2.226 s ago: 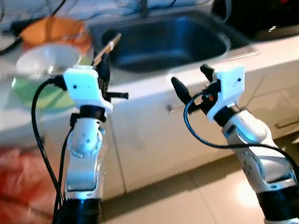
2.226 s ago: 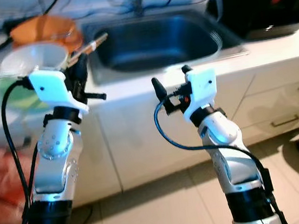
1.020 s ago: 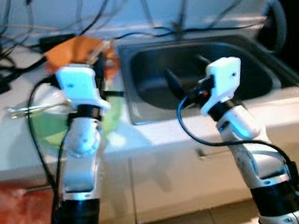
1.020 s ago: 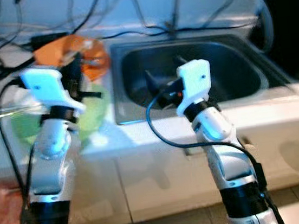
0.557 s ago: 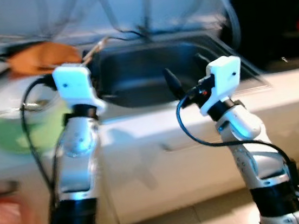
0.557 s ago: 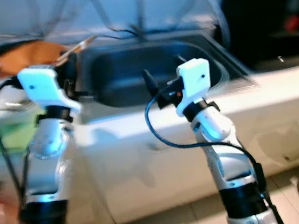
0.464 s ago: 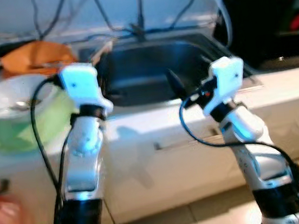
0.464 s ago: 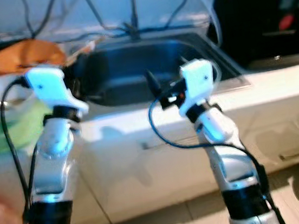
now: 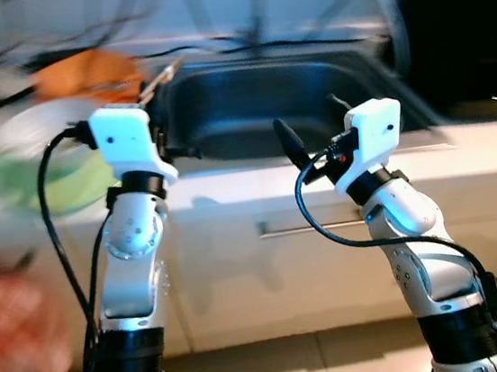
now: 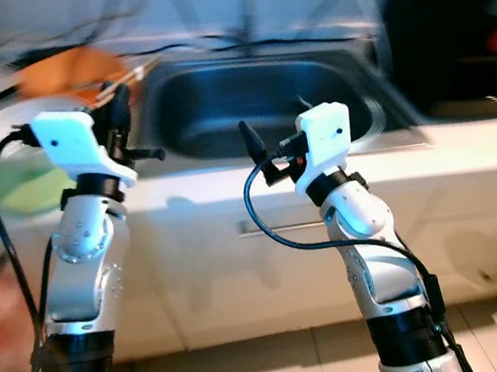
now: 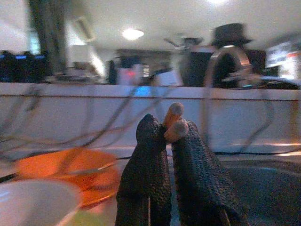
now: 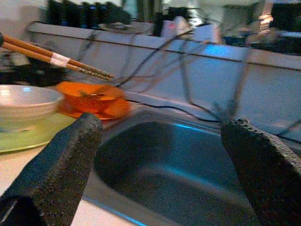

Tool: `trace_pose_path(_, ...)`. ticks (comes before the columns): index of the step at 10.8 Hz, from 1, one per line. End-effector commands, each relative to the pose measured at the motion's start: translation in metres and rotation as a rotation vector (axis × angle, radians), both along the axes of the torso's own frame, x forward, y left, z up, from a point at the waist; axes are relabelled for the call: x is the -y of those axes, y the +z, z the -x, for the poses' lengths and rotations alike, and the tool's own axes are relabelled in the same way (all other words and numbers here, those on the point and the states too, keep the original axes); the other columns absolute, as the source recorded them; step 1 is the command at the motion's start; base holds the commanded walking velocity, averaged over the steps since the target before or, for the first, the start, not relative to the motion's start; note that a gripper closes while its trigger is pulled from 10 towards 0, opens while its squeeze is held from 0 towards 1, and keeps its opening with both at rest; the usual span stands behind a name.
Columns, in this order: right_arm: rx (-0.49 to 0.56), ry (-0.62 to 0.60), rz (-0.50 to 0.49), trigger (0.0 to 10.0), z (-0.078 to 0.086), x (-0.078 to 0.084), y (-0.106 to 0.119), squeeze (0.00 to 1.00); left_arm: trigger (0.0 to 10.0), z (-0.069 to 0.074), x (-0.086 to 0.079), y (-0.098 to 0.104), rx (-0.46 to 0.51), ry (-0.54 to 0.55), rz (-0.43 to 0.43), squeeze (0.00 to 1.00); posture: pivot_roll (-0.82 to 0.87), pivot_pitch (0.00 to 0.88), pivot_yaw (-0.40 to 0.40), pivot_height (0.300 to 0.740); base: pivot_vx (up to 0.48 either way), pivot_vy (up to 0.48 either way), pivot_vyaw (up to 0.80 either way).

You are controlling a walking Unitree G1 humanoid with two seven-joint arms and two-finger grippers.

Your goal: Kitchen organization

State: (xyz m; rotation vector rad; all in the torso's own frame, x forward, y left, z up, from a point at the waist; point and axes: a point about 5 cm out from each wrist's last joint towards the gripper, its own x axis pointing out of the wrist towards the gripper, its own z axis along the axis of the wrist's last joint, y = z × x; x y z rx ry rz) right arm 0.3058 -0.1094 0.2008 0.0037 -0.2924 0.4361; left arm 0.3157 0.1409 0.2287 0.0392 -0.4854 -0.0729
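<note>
A pair of wooden chopsticks sticks up and to the right out of my left gripper, which is shut on them at the left rim of the sink. The left wrist view has their blunt ends between the closed black fingers. My right gripper is open and holds nothing, hovering in front of the sink's front edge. Through its spread fingers I see the chopsticks above a white bowl.
On the counter left of the sink sit an orange bowl, a white bowl and a green plate. Cables run along the back wall. A cabinet handle is below the counter. A blurred red shape lies low on the left.
The camera has swung about and the picture is blurred. Both arms keep their pose; the left gripper still holds the chopsticks and the right stays open.
</note>
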Motion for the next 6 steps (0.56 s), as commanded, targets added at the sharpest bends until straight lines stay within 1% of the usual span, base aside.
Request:
trace_pose_path(1,0.021,-0.011,0.008,10.0,0.0,0.002,0.005,0.0,0.0,0.001,0.003,0.006,0.016,-0.006,-0.005,0.0,-0.01,0.033,-0.059,0.74,0.0,0.0,0.0)
trace_pose_path(3,0.025,-0.012,-0.002,10.0,-0.001,0.003,0.007,0.0,0.0,-0.002,-0.005,0.012,0.012,0.011,0.003,0.0,0.0,0.031,-0.06,0.74,0.0,0.0,0.0)
trace_pose_path(4,0.032,-0.014,-0.007,10.0,-0.002,0.003,0.009,0.0,0.0,-0.004,-0.01,0.019,0.012,0.028,0.002,0.0,0.0,0.031,-0.06,0.74,0.0,0.0,0.0)
trace_pose_path(5,0.036,-0.014,-0.01,10.0,-0.002,0.003,0.01,0.0,0.0,-0.005,-0.012,0.022,0.013,0.035,0.006,0.0,0.0,0.023,-0.06,0.74,0.0,0.0,0.0)
trace_pose_path(6,0.043,-0.015,-0.015,10.0,-0.002,0.002,0.011,0.0,0.0,-0.006,-0.014,0.028,0.019,0.045,0.017,0.0,0.0,0.023,-0.06,0.74,0.349,0.0,0.0)
